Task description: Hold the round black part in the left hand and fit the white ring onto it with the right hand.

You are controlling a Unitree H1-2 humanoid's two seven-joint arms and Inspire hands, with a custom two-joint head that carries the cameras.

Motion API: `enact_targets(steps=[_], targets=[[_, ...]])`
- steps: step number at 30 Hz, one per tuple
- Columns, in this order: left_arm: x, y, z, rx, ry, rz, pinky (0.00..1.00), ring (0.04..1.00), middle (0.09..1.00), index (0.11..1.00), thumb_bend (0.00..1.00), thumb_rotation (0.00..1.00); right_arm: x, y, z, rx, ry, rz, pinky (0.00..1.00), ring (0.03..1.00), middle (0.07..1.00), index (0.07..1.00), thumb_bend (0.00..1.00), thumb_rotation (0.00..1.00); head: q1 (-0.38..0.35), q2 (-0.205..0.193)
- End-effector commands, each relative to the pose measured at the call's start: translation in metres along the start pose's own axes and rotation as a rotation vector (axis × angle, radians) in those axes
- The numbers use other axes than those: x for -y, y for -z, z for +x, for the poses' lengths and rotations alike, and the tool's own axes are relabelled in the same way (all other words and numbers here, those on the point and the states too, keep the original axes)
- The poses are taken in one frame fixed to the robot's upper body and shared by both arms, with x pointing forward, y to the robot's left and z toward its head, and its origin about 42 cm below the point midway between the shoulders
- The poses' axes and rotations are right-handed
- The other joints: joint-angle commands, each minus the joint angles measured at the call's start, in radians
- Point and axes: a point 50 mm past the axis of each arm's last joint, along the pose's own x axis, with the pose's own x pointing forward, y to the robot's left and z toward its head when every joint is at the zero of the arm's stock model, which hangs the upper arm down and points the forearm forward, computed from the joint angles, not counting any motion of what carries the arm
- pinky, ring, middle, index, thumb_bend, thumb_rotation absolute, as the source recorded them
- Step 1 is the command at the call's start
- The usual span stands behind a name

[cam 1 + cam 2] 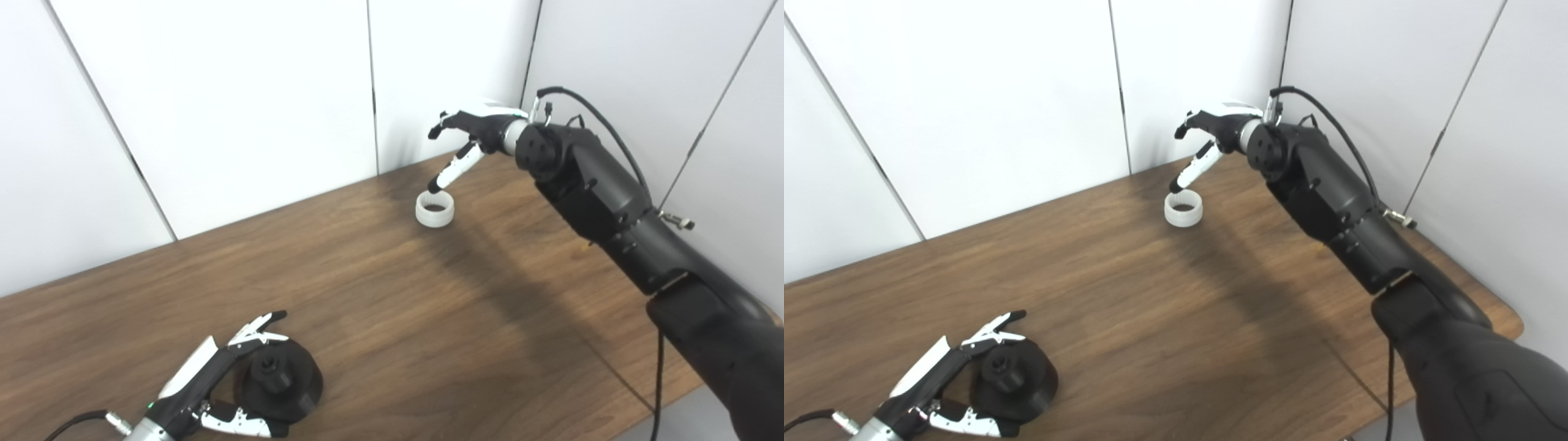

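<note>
A wooden table point(392, 294) set against white wall panels point(245, 92) carries the two parts of an assembly that appears to be at its opening stage: neither part is lifted, and the ring is not yet fitted.

The right arm point(612, 202) reaches across to the far side of the table. The right hand point(474, 131) hovers above the white ring point(435, 209) with its fingers spread and curled loosely downward, holding nothing; one fingertip point(434, 185) hangs just over the ring's far rim, and whether it touches cannot be told.

At the near left edge, the left hand point(214, 386) brackets the round black part point(283, 380), fingers above and thumb below its near side. They seem to lie against the part, but a firm grasp cannot be confirmed; the part rests on the table.

The round black part is a squat, matte disc with a raised central hub bearing a small socket. The white ring, well apart from it, is a short, open, translucent-white band, apparently ribbed on its inner face.

Remaining, by judgement: grasp the ring, raise the black part, bring the two together, seat the ring.
</note>
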Motion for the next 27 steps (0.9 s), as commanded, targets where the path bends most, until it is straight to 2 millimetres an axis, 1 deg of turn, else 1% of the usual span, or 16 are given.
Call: enact_targets(steps=[1,3,7,10,16,23,27], targets=[[0.016,0.029,-0.034,-0.143,0.103,0.006,0.99,1.0,0.973,0.483,0.52,0.06,0.035,-0.004,-0.003,0.007,0.03,-0.014,0.78,0.96,1.0,0.862,1.0,0.46,0.004,0.003],[0.016,0.029,-0.034,-0.145,0.101,0.009,0.98,1.0,0.973,0.483,0.52,0.06,0.034,-0.002,-0.001,-0.003,-0.026,-0.021,0.79,0.965,1.0,0.877,1.0,0.46,0.004,0.003],[0.015,0.029,-0.034,-0.145,0.101,0.011,0.98,1.0,0.976,0.484,0.52,0.06,0.031,-0.003,0.003,-0.023,-0.112,-0.041,0.86,0.997,1.0,0.916,1.0,0.44,0.004,0.003],[0.015,0.029,-0.034,-0.143,0.101,0.007,0.98,1.0,0.976,0.484,0.52,0.06,0.025,-0.005,0.006,-0.03,-0.14,-0.047,0.9,1.0,1.0,0.93,1.0,0.41,0.004,0.003],[0.015,0.028,-0.035,-0.141,0.099,0.01,0.98,1.0,0.975,0.484,0.52,0.06,0.012,-0.007,0.011,-0.044,-0.167,-0.047,0.93,1.0,1.0,0.931,1.0,0.39,0.023,0.011],[0.017,0.027,-0.037,-0.142,0.1,0.012,0.97,1.0,0.974,0.484,0.52,0.06,-0.004,-0.007,0.017,-0.057,-0.168,-0.053,0.87,0.992,1.0,0.917,1.0,0.33,0.027,0.014],[0.018,0.027,-0.037,-0.141,0.104,0.011,0.97,1.0,0.975,0.484,0.52,0.06,-0.013,-0.007,0.019,-0.058,-0.136,-0.055,0.82,0.958,1.0,0.904,1.0,0.3,0.033,0.016]])
